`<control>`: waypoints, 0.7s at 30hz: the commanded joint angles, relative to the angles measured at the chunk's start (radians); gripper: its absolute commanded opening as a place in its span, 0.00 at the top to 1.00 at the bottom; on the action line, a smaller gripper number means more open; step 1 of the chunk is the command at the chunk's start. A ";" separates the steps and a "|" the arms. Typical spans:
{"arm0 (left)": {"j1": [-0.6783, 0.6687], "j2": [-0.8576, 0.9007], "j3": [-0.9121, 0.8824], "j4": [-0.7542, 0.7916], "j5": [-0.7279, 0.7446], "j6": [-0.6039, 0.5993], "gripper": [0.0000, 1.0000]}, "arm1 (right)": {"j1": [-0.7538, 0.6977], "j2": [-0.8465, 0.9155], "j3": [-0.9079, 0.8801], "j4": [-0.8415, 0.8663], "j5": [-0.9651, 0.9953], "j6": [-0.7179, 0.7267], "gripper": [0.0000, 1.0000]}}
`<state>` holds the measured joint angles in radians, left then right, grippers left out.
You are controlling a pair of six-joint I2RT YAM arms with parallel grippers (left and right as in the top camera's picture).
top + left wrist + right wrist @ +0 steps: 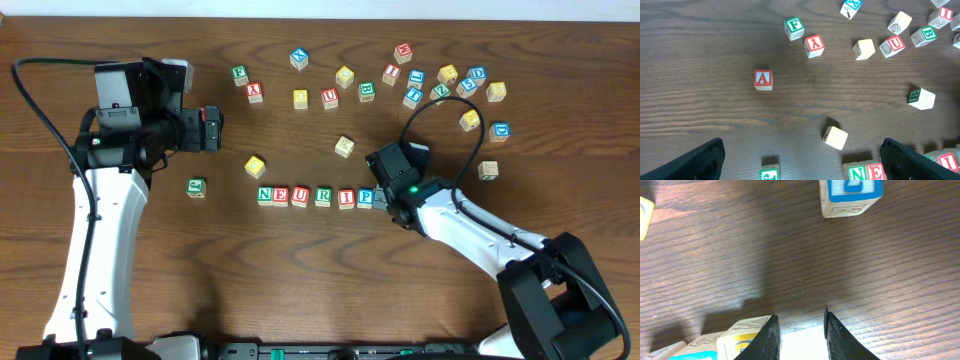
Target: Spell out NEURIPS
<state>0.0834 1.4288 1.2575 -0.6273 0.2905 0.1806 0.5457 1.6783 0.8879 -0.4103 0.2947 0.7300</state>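
On the dark wood-grain worktop (300, 280) we see six small wooden letter cubes in a straight row, side by side, each with a pale face and a coloured frame and letter: green N (265, 195), red E (282, 195), red U (300, 195), green R (323, 195), red I (346, 197) and blue P (366, 197), so the row reads NEURIP. The right end effector (800, 314) sits at the P end of the row, and its dark fingers are nearly shut with no cube between them, beside a pale cube whose letter we cannot read. The left end effector (802, 165) hangs with its fingers wide apart and nothing between them, above and to the left of the row. Among the loose cubes under it we read a red A (763, 79), a green F (794, 26), a red Y (814, 45) and a blue X (851, 6).
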 commanded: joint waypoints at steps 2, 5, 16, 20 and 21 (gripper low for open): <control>0.003 -0.004 0.023 -0.001 0.012 -0.002 0.02 | 0.013 0.009 -0.006 0.003 0.005 -0.006 0.76; 0.003 -0.004 0.023 -0.001 0.012 -0.002 0.03 | 0.013 0.009 -0.006 0.002 0.005 -0.006 0.75; 0.003 -0.004 0.023 -0.001 0.012 -0.002 0.02 | 0.013 0.009 -0.006 0.002 -0.002 -0.006 0.75; 0.003 -0.004 0.023 -0.001 0.012 -0.002 0.02 | 0.013 0.009 -0.006 0.003 -0.014 -0.006 0.76; 0.003 -0.004 0.023 -0.001 0.012 -0.002 0.02 | 0.013 0.009 -0.006 0.003 -0.014 -0.006 0.76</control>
<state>0.0837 1.4288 1.2575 -0.6273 0.2905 0.1806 0.5491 1.6783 0.8879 -0.4088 0.2832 0.7300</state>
